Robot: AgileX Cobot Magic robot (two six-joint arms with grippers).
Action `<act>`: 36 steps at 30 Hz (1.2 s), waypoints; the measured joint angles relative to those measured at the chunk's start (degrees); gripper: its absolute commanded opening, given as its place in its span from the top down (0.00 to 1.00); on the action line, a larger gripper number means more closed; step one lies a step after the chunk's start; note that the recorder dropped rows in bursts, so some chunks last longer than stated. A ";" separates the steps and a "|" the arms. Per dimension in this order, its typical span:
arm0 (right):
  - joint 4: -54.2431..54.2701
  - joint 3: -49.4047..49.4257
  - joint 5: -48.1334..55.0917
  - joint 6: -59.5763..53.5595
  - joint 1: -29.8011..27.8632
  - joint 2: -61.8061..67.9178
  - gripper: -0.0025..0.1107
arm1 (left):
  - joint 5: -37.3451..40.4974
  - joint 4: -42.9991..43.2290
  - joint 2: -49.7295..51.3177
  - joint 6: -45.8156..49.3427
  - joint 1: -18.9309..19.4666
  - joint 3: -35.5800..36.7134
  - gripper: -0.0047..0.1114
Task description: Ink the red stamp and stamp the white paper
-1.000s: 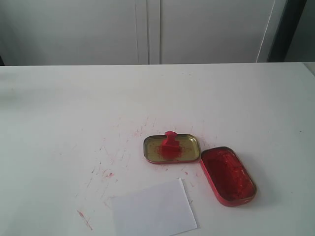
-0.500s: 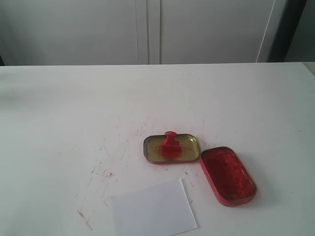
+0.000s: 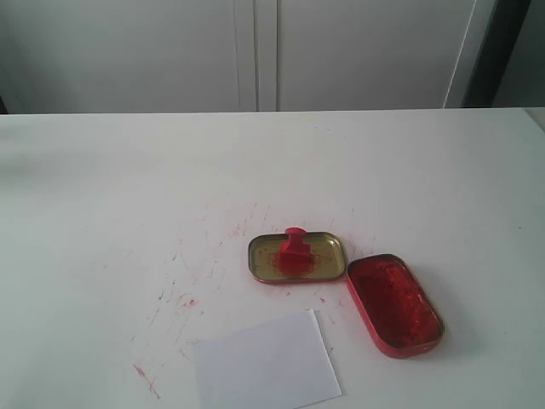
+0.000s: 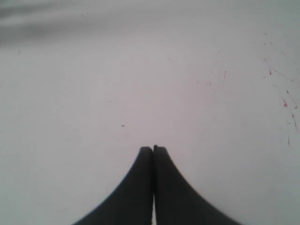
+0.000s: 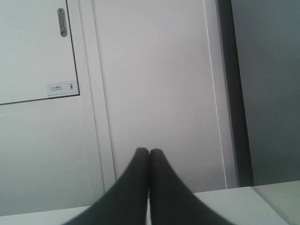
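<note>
Left gripper (image 4: 153, 149): jaws pressed flat together, nothing between them. It hangs over a bare stretch of table (image 4: 93, 93); only a few red flecks (image 4: 285, 103) show at one edge of its view.

Right gripper (image 5: 149, 151): jaws likewise closed tight and empty. It points at a cabinet door (image 5: 154, 84), with a strip of table edge below it. No task item appears in either wrist view.

Exterior view: neither arm is in frame. The red stamp (image 3: 294, 249) stands upright, handle up, inside the shallow gold lid (image 3: 255, 256), on a red smear. The open red tin (image 3: 351, 294), full of ink, lies just beside the lid and touches or nearly touches its right end. The white paper (image 3: 266, 365) lies flat near the front edge, apart from both tins, and shows no print. Red scratch marks (image 3: 183, 298) cover the tabletop left of the lid.

Judgement: the task has barely started, and the step in hand is the reach for the stamp. The right arm looks the better choice, since the stamp sits right of centre.

Notes for the pick:
- Open the jaws before descending.
- Come straight down and close on the knobbed handle, not on the block.
- Lift vertically to clear the lid's rim. The lid looks light, so it may slide or cling to the inky base.
- Keep the base level so that it meets the ink flat, and then the paper.
</note>
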 measured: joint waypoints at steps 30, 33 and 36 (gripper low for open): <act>-0.11 -16.65 19.05 -0.12 0.00 7.28 0.98 | 0.00 0.00 0.00 0.00 0.00 0.00 0.96; -0.11 -19.43 21.61 -0.12 0.00 11.49 0.98 | 0.00 0.00 0.00 0.00 0.00 0.00 0.96; -0.11 -22.11 24.45 -0.12 0.00 15.81 0.98 | 0.00 0.00 0.00 0.00 0.00 0.00 0.96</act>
